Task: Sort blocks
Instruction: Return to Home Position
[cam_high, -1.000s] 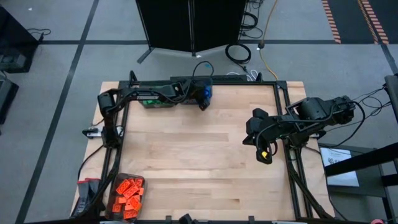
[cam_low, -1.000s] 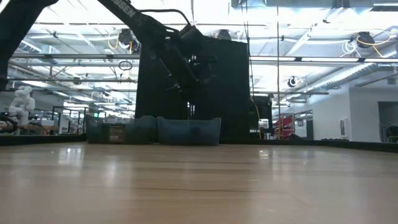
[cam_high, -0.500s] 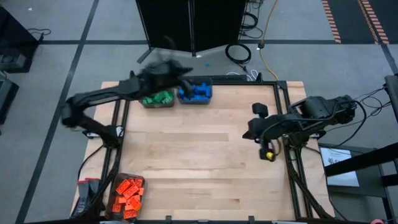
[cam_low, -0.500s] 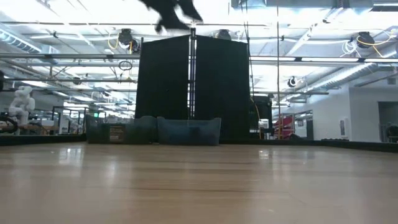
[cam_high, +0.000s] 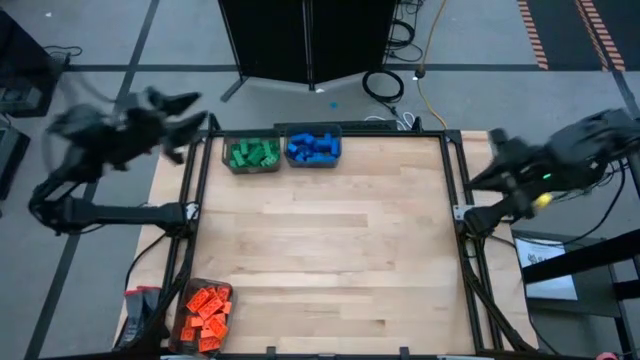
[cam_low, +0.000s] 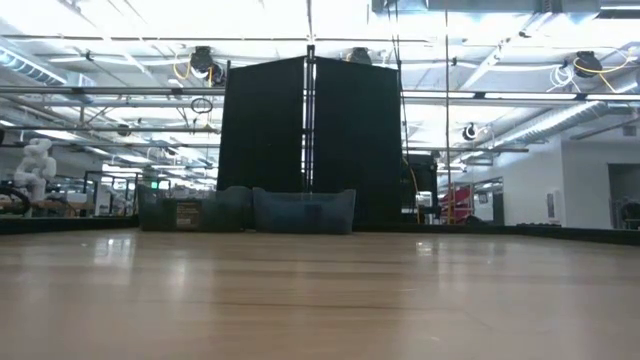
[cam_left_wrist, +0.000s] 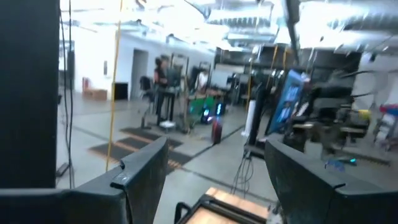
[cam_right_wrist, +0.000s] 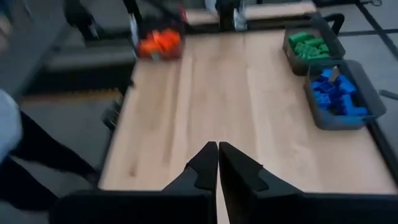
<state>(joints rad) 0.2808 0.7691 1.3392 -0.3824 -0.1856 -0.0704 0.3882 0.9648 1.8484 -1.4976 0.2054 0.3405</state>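
The blocks lie sorted by colour in three grey bins: green blocks (cam_high: 252, 154) and blue blocks (cam_high: 314, 147) side by side at the table's far edge, orange blocks (cam_high: 206, 309) in a bin at the near left corner. The right wrist view shows the same green blocks (cam_right_wrist: 310, 46), blue blocks (cam_right_wrist: 337, 93) and orange blocks (cam_right_wrist: 160, 42). My left gripper (cam_left_wrist: 211, 186) is open, raised beyond the table's far left corner (cam_high: 178, 108), facing the room. My right gripper (cam_right_wrist: 217, 163) is shut, held beyond the table's right edge (cam_high: 500, 160), facing across the table.
The bare wooden tabletop (cam_high: 330, 250) spreads between the bins. A dark frame (cam_high: 462, 215) runs along the table's sides. In the low view the two far bins (cam_low: 290, 211) stand before a black screen (cam_low: 310, 140). Cables lie on the floor behind the table.
My left arm has lifted away from the blue bin at the far edge and swung left, off the table past its far left corner. My right arm has drawn back from above the table's right part to beyond the right edge. The bins have stayed put.
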